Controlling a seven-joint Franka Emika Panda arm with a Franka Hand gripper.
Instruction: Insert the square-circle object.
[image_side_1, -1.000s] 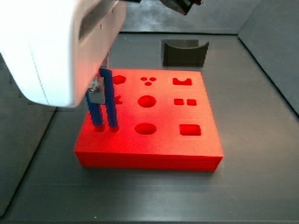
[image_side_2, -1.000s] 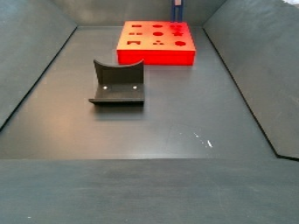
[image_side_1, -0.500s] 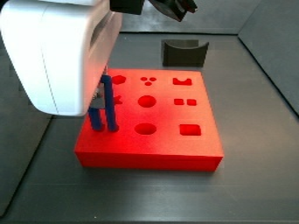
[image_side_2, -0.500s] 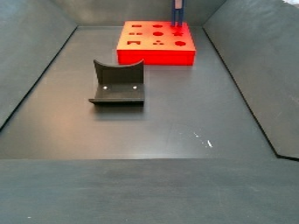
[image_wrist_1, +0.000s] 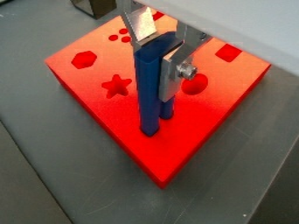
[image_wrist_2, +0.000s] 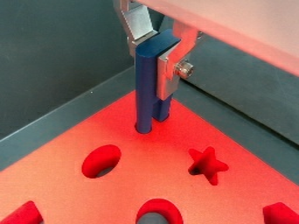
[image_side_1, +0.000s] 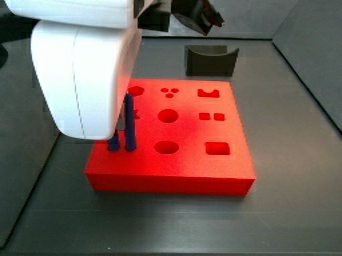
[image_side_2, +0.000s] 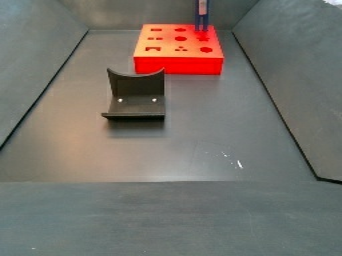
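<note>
The square-circle object (image_wrist_1: 149, 87) is a dark-blue peg of two side-by-side rods. It stands upright with its lower end at the top face of the red block (image_wrist_1: 187, 131), near one corner. My gripper (image_wrist_1: 158, 54) is shut on its upper part, one silver finger (image_wrist_1: 142, 22) on each side. Both wrist views show this grip; the peg (image_wrist_2: 149, 83) meets the block (image_wrist_2: 70, 140) near its edge. In a side view the peg (image_side_1: 127, 125) shows below the white arm housing, which hides the fingers. In a side view it is far off (image_side_2: 203, 12). How deep the peg sits is hidden.
The red block has other shaped holes: a star (image_wrist_1: 115, 85), a hexagon (image_wrist_1: 84, 59), a circle (image_wrist_1: 193, 83), a square (image_wrist_1: 229, 53). The dark fixture (image_side_2: 134, 95) stands on the grey floor apart from the block (image_side_2: 179, 48); it also shows behind the block (image_side_1: 210, 58). Dark walls enclose the floor.
The arm has come down and moved slightly right in the side view. Less of the peg shows above the red block than one second ago.
</note>
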